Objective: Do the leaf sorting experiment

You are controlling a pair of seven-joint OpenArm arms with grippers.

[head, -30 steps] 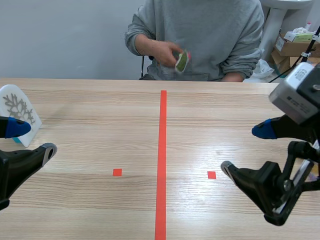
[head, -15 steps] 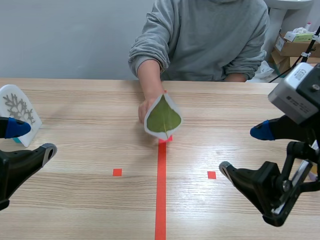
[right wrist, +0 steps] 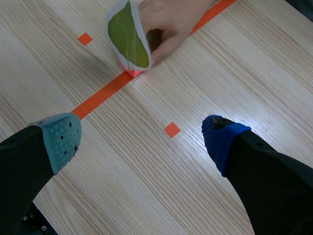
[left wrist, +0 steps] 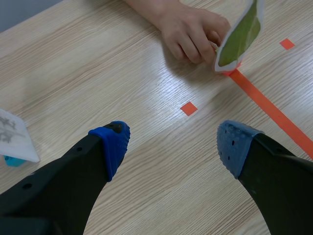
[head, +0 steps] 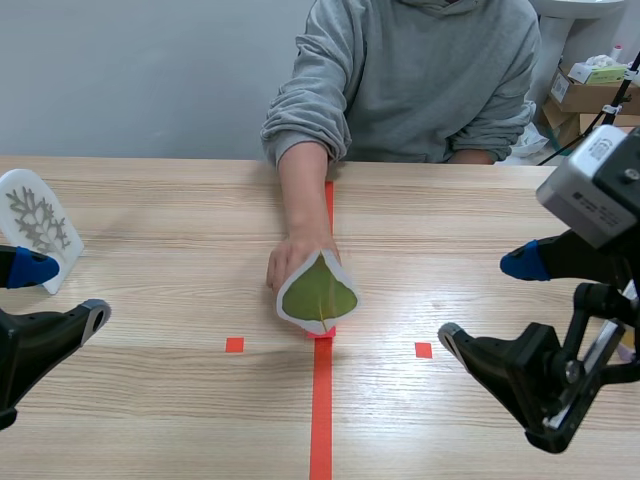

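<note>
A person's hand (head: 290,262) holds a laminated green leaf card (head: 318,293) upright on a small red base, on the centre tape line; it also shows in the left wrist view (left wrist: 239,34) and the right wrist view (right wrist: 128,35). My left gripper (head: 45,292) stands open at the table's left, well short of the card, with nothing between its fingers (left wrist: 168,147). At the right my right gripper (head: 495,305) is open too, empty (right wrist: 142,142), with the card ahead of it.
A white card with a grey branching leaf (head: 35,222) stands on a teal base at the far left, its corner (left wrist: 12,142) beside my left finger. The person sits across the table. Boxes (head: 590,90) are stacked behind at the right.
The person's hand brought the leaf card from chest height down onto the centre line, then moved it nearer to me. Both arms stayed almost still.
</note>
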